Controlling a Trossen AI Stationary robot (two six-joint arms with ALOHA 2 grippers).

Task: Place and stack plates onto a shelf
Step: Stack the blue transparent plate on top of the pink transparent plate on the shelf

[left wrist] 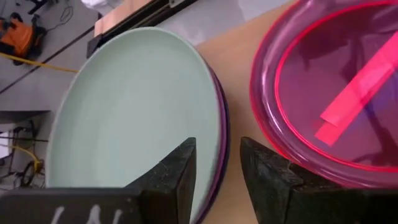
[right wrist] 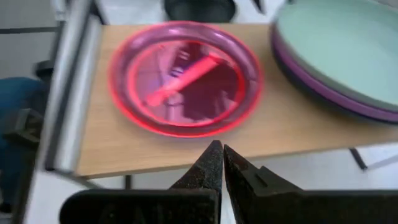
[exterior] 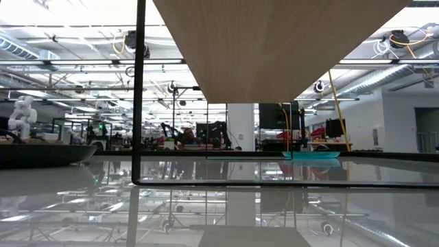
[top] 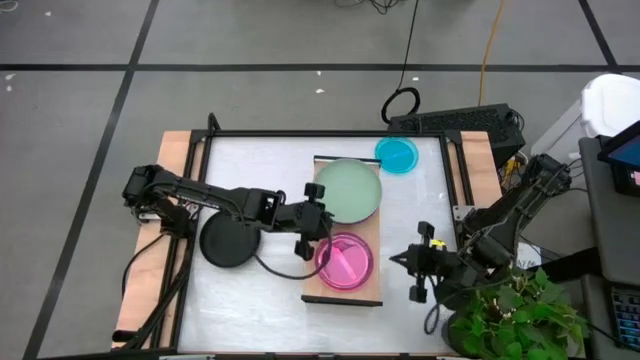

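1. light-wood shelf (top: 345,290) lies across the middle of the white surface (top: 270,300), with a sage-green plate (top: 349,190) on its far half, sitting on a purple plate (left wrist: 222,127) whose rim peeks out beneath.
2. a pink plate (top: 345,261) rests on the near half of the shelf, just beside the green stack.
3. the left claw (top: 318,225) hangs at the shelf's left edge, between the green stack and the pink plate; its fingers (left wrist: 177,177) are parted and pinch nothing.
4. a black plate (top: 229,241) waits on the surface to the left of the shelf, partly under the left arm; a cyan plate (top: 397,153) sits on the surface at the far right, close to the shelf's far end.
5. the right claw (top: 419,268) is in motion on the right side of the shelf, pressed together and empty.
6. judgement: the green plate looks freshly set down, so this is the letting-go step. two plates remain.
7. next move likely calls for drawing the left claw clear without nudging either rim, then reaching for the black plate.
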